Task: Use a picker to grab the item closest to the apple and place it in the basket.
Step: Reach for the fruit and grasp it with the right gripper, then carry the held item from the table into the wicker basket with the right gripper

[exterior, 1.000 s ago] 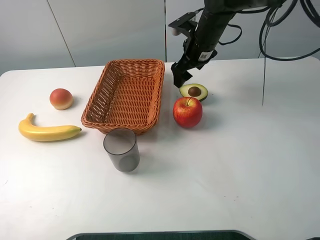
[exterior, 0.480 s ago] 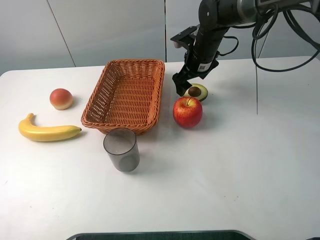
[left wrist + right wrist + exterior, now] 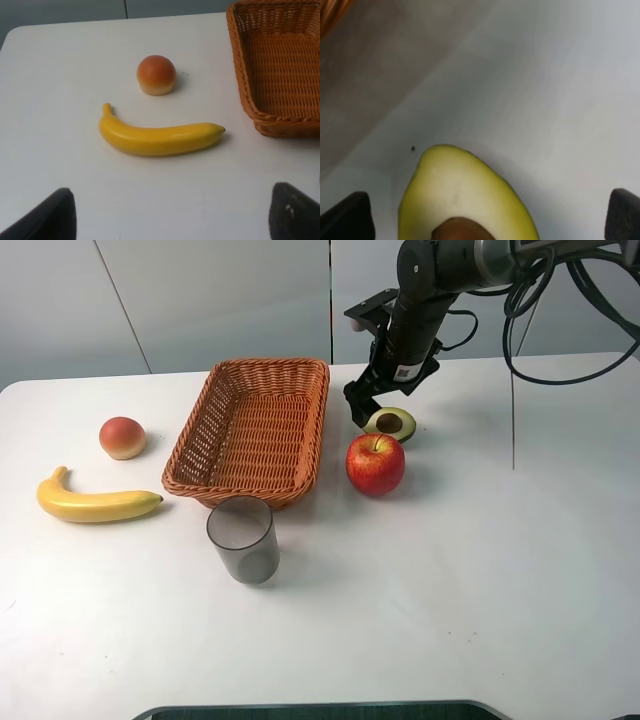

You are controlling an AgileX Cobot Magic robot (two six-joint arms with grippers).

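The red apple (image 3: 375,463) stands on the white table, right of the wicker basket (image 3: 268,365). Just behind it lies a halved avocado (image 3: 391,423) with its brown pit up. My right gripper (image 3: 361,414) hangs low at the avocado's left end, open. In the right wrist view the avocado (image 3: 465,195) lies between the two dark fingertips (image 3: 345,216), untouched. My left gripper (image 3: 170,222) is open over the table near the banana (image 3: 160,137); it does not show in the high view.
A grey translucent cup (image 3: 243,539) stands in front of the basket. A banana (image 3: 97,503) and a peach (image 3: 122,437) lie to the basket's left. The basket's wall (image 3: 249,85) is near the right gripper.
The right gripper came down from above the table to the avocado's left end a second ago; it has hardly moved in the last half second.
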